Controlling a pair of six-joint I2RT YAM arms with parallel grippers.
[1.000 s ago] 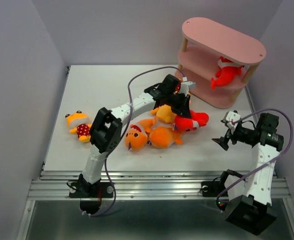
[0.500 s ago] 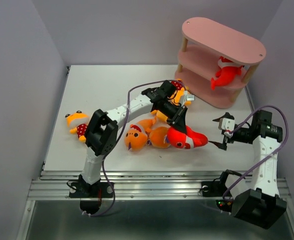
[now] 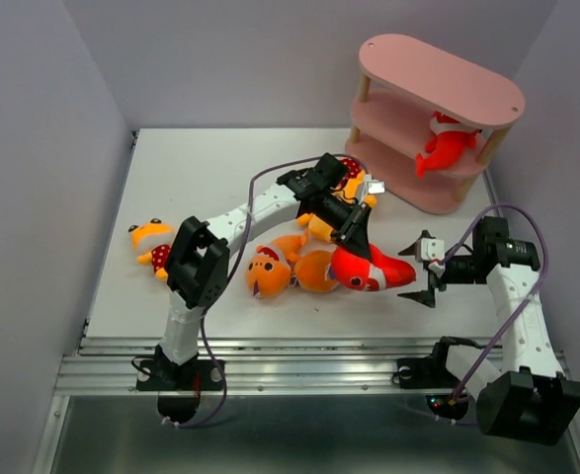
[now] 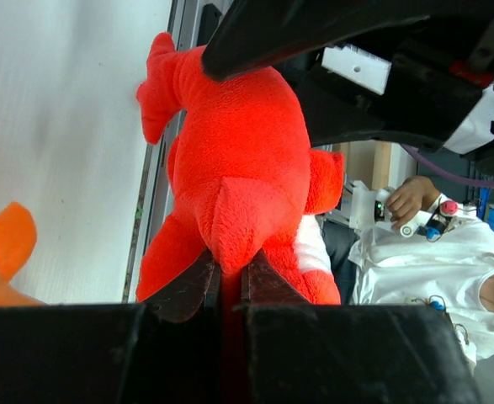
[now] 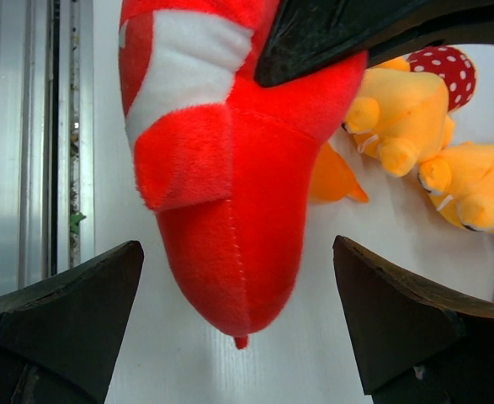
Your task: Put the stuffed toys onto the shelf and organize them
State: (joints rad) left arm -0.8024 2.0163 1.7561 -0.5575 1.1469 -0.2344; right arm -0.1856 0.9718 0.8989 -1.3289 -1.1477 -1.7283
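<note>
1. At the far left of the table (image 3: 122, 197) a yellow-orange figure (image 3: 154, 245) with a red dotted part lay alone, well apart from the rest; it could wait.
2. Two orange sharks (image 3: 291, 273) lay touching near the middle, just beside the carried toy, so the pass was best kept clear of them.
3. The left gripper (image 4: 227, 278) had its fingers nearly pressed together, pinching a fin of a red shark (image 4: 238, 143). That thin hold looked weak and should be kept until the other side had gripped.
4. The right gripper (image 5: 238, 295) stood spread wide, with the shark's pointed end hanging between its fingers (image 5: 61, 311), touching neither. It probably needed to slide further onto the thick body before closing, because the tip could slip out.
5. The pink shelf (image 3: 438, 79) stood far right, with a second red shark (image 3: 446, 146) on its middle board; the free space beside it seemed the tidy target.
</note>
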